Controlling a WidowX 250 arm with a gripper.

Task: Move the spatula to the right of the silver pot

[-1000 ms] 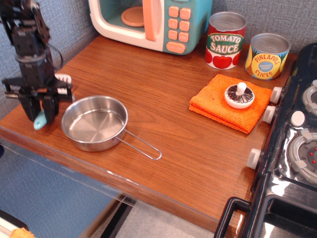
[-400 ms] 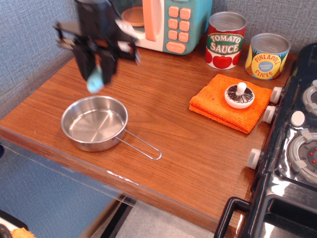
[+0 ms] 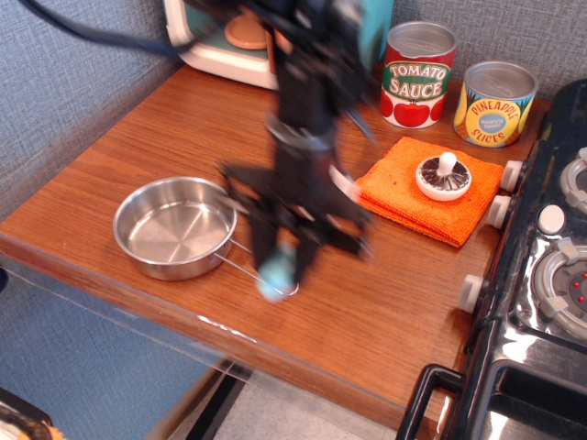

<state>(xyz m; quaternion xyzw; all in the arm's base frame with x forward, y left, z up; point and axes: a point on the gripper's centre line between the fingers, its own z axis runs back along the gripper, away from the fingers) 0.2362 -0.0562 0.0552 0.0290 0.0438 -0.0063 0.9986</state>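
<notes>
Blue textured wall (image 3: pixel 64 101): far left of frame, backing the counter.
Silver pot (image 3: pixel 174 226): lower left of centre, upright and empty, wire loop handle running right toward frame centre.
Spatula (image 3: pixel 277 271): teal handle end visible low at centre, hanging over the tip of the pot handle; white head hidden or lost in blur. Not yet set down.
Gripper (image 3: pixel 286 246): centre, motion-blurred, fingers closed around the spatula, pointing down.
Step in hand, as judged: carry and place. Best lowered onto bare wood just past the wire handle, clear of the loop and short of the cloth, released only once resting flat.
Wooden counter (image 3: pixel 385 302): brown, free space at lower centre right.
Orange cloth (image 3: pixel 404 206): right of centre, upturned toy mushroom (image 3: pixel 444 176) on top.
Toy microwave (image 3: pixel 220 41): top, partly behind the arm.
Tomato sauce can (image 3: pixel 417 73), pineapple can (image 3: pixel 494 103): upper right.
Black toy stove (image 3: pixel 550 266): right edge.
</notes>
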